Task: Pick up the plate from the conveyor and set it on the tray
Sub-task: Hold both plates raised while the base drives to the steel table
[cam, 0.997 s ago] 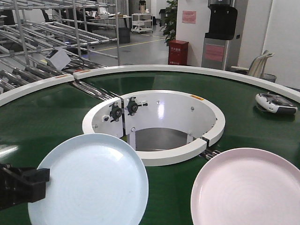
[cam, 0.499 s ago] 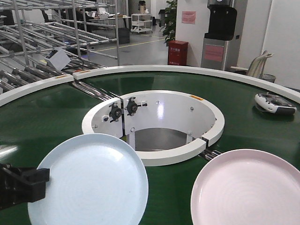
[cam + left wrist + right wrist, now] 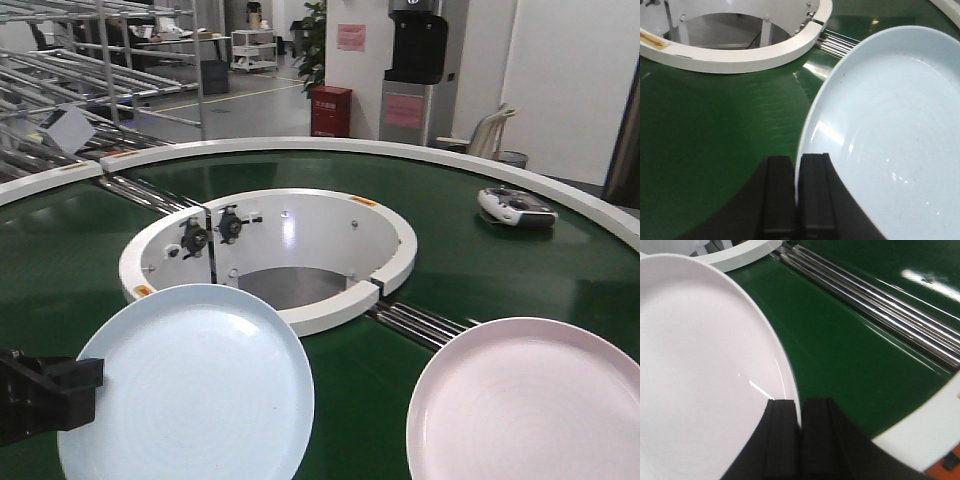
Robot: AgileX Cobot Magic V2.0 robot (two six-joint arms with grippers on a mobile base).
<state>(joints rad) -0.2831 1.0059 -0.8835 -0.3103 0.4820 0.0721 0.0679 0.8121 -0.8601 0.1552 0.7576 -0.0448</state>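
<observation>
Left pincer (image 3: 796, 172) grips blue plate (image 3: 890, 125), right pincer (image 3: 800, 415) pink plate (image 3: 700, 365); remote (image 3: 516, 207) lies beyond.

Factory hall — ring conveyor (image 3: 460, 250), steel roller racks (image 3: 60, 70).

I read the blue plate (image 3: 190, 385) as pale and plain, the pink plate (image 3: 525, 400) likewise. My belt (image 3: 470, 270) shows dark glossy green, the ring (image 3: 330, 225) white, the rollers (image 3: 880, 300) silver.

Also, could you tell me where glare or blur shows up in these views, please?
Front view: soft sheen on the conveyor, otherwise sharp. Left wrist: small highlights on the blue plate. Right wrist: bright glare top right, thin streak on the pink plate.
</observation>
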